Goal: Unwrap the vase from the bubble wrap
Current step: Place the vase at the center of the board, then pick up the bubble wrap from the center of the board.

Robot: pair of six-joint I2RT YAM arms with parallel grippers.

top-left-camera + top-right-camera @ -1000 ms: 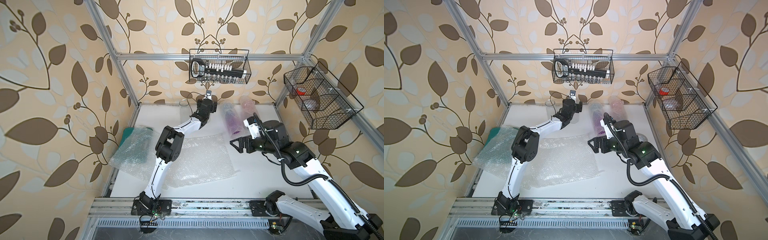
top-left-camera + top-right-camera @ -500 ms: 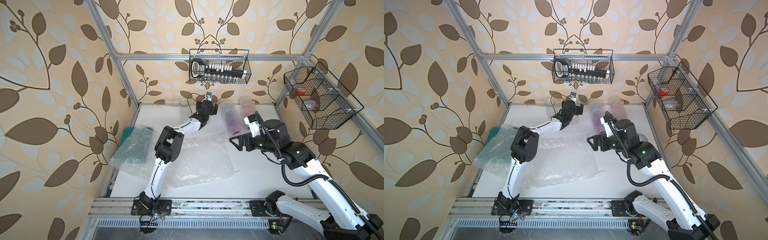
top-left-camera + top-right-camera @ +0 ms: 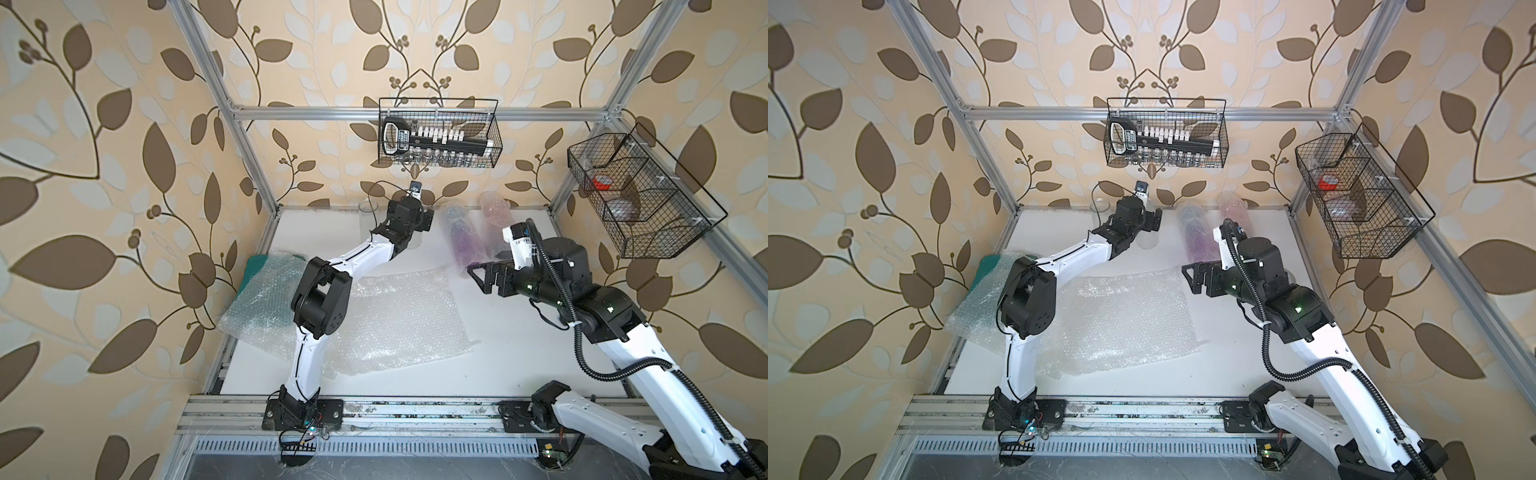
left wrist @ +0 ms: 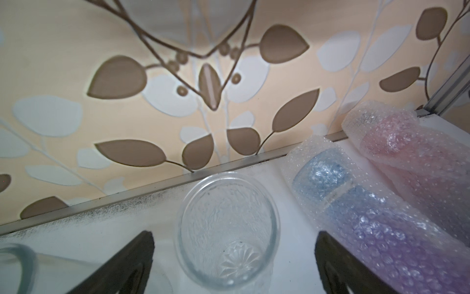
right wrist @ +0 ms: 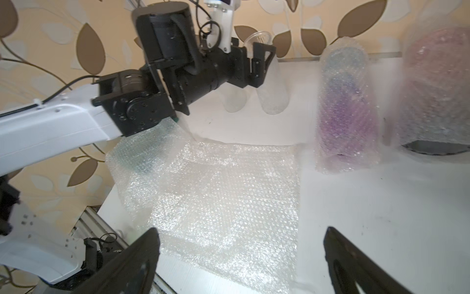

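My left gripper (image 4: 235,234) stands wide open and holds nothing. Its dark fingers (image 4: 132,257) flank a glass vase (image 4: 226,229) that stands upright, mouth up, near the back wall, and a gap shows on each side, so I touch it nowhere. How far down its side the fingers reach I cannot tell. A second glass (image 3: 368,208) stands just beside it, towards my left. On the other side, close by, is the purple vase (image 4: 368,216), lying on its side and rolled in bubble wrap from mouth to foot. Just past it, nearer the back right corner, is the pink vase (image 4: 407,142), wrapped the same way. My right gripper (image 5: 241,230) is spread wide too, and empty. In both top views it hangs over the white table (image 3: 519,353), fingers pointing towards my left side, near the front end of the purple vase and just beside the far right corner of the flat sheet (image 3: 399,320). That sheet of bubble wrap lies spread in the middle of the table, and my left arm crosses above its left part. A crumpled sheet (image 3: 262,299) lies at the table's left edge, heaped over a teal thing (image 3: 255,266) whose far end shows. One wire basket (image 3: 438,133) hangs on the back wall and a side basket (image 3: 640,195) on the right frame.
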